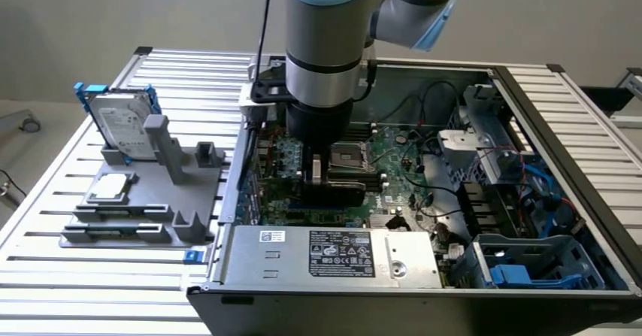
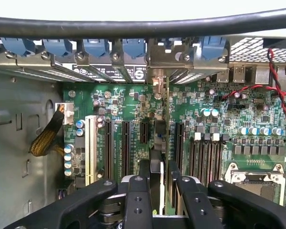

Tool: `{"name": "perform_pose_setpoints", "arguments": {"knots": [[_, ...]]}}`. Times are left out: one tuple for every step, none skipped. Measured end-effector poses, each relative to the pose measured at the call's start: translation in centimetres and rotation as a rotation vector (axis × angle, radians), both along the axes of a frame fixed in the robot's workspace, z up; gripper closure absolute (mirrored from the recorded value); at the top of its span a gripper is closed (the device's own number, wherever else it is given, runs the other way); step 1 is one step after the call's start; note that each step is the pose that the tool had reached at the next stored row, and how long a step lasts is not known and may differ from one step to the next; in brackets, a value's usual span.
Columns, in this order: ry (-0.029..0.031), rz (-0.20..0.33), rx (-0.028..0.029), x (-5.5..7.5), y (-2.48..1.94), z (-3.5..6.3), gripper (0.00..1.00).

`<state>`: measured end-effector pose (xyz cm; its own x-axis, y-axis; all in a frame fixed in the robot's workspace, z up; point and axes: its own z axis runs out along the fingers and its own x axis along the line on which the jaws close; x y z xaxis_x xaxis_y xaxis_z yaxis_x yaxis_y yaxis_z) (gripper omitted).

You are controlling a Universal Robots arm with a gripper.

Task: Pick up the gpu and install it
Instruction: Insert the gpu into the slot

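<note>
Black-edged gpu (image 2: 158,131), clamped edge-on in the half-closed end effector (image 2: 158,166), could tilt off line and scrape the motherboard (image 2: 133,102).

The arm (image 1: 321,50) hides most of the gpu (image 1: 337,192) in the exterior view.

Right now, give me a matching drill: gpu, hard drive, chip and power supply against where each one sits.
Things:
1 gpu
2 hard drive
3 chip
4 power supply

Places:
A lying flat on the grey fixture
B in the gripper, over the motherboard slots
C standing upright on the fixture
D inside the case, label up

Pairs: 1-B, 2-C, 3-A, 4-D
</note>
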<state>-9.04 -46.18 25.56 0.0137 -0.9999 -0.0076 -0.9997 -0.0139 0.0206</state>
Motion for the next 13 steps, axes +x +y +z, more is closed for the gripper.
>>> {"name": "perform_pose_setpoints", "arguments": {"knots": [[0.0000, 0.000, -0.0001, 0.0, 0.00, -0.03, 0.74], [0.0001, 0.000, -0.0003, 0.0, 0.00, -0.03, 0.74], [0.0002, 0.000, -0.0003, 0.0, 0.00, -0.02, 0.74], [0.0004, 0.000, -0.0003, 0.0, 0.00, -0.03, 0.74], [0.0008, 0.000, -0.0002, 0.0, 0.00, -0.03, 0.74], [0.0013, 0.000, 0.0001, 0.0, 0.00, 0.00, 0.74], [0.0029, 0.000, 0.0005, 0.0, 0.00, 0.10, 0.74], [0.0045, 0.000, 0.0007, 0.0, 0.00, 0.30, 0.73], [0.0063, 0.000, 0.0008, 0.0, 0.00, 0.53, 0.67], [0.0081, 0.000, 0.0008, 0.0, 0.00, 0.77, 0.60], [0.0096, 0.000, 0.0009, 0.0, 0.00, 1.02, 0.60], [0.0114, 0.000, 0.0010, 0.0, 0.00, 1.26, 0.54], [0.0134, 0.000, 0.0009, 0.0, 0.00, 1.41, 0.54]]}}
